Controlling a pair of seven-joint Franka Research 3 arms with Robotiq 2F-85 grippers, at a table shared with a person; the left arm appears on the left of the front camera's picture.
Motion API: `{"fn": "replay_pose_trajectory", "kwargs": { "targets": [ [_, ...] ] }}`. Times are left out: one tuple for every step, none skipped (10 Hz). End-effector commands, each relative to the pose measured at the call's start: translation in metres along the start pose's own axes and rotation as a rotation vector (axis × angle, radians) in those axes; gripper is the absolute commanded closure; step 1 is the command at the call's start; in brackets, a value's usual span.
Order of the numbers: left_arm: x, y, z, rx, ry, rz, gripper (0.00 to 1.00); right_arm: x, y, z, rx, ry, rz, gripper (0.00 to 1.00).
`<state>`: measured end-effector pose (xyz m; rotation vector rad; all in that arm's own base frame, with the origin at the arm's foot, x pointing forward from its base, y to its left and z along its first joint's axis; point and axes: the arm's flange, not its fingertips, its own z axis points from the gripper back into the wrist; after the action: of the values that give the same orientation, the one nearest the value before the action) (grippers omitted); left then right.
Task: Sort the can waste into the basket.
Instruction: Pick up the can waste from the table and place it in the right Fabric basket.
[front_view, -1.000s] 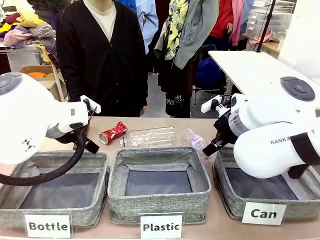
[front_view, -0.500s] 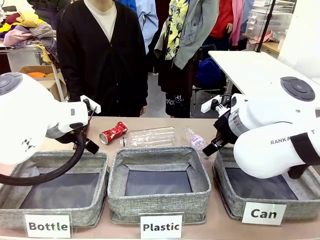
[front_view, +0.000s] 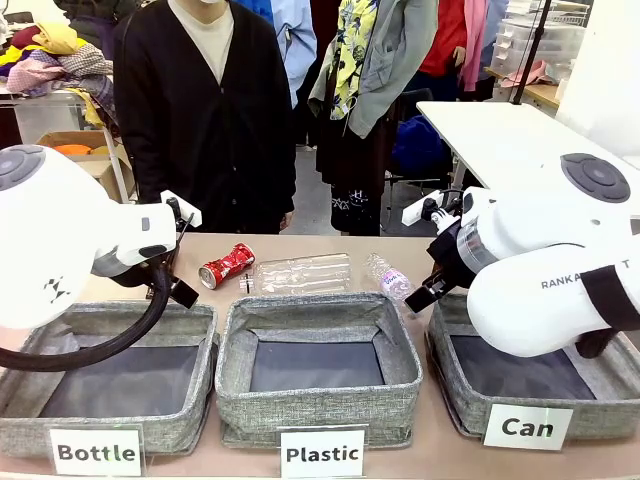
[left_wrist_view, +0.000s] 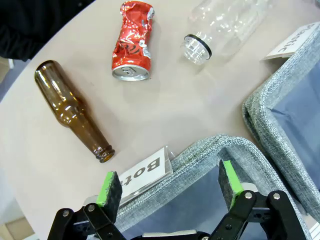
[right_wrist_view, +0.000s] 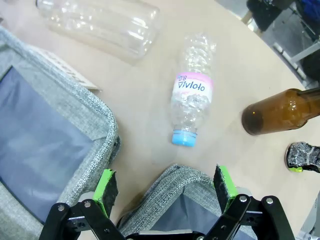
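Beige tabletop (front_view: 300, 245), a person at its far side — the red can (left_wrist_view: 132, 42) lies ahead of the left jaws, and both sets of jaws stand open and empty.

The crushed red can rests on its side well ahead of the left jaws. Its long axis points away from them with the silver end nearest, so it lies square to their closing line, and the left arm is the nearer. The dark can (right_wrist_view: 302, 155) lies off to one side of the right jaws, past a brown bottle (right_wrist_view: 280, 112), while those jaws hang over a corner of the Can basket (front_view: 455, 395). Count — two cans, two brown bottles, two clear bottles, three baskets.
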<state>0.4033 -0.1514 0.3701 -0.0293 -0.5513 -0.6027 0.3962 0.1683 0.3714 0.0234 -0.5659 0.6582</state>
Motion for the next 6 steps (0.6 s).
{"fn": "replay_pose_trajectory", "kwargs": {
  "targets": [
    [-0.0001,0.0005,0.0001,0.001,0.0,0.001,0.0,0.0,-0.0001,0.0,0.0,0.0,-0.001,0.0],
    [-0.0001,0.0005,0.0001,0.001,0.0,0.001,0.0,0.0,-0.0001,0.0,0.0,0.0,-0.001,0.0],
    [-0.0001,0.0005,0.0001,0.001,0.0,0.001,0.0,0.0,-0.0001,0.0,0.0,0.0,-0.001,0.0],
    [-0.0001,0.0005,0.0001,0.001,0.0,0.001,0.0,0.0,-0.0001,0.0,0.0,0.0,-0.001,0.0],
    [-0.0001,0.0005,0.0001,0.001,0.0,0.001,0.0,0.0,-0.0001,0.0,0.0,0.0,-0.001,0.0],
    [-0.0001,0.0005,0.0001,0.001,0.0,0.001,0.0,0.0,-0.0001,0.0,0.0,0.0,-0.001,0.0]
  ]
}}
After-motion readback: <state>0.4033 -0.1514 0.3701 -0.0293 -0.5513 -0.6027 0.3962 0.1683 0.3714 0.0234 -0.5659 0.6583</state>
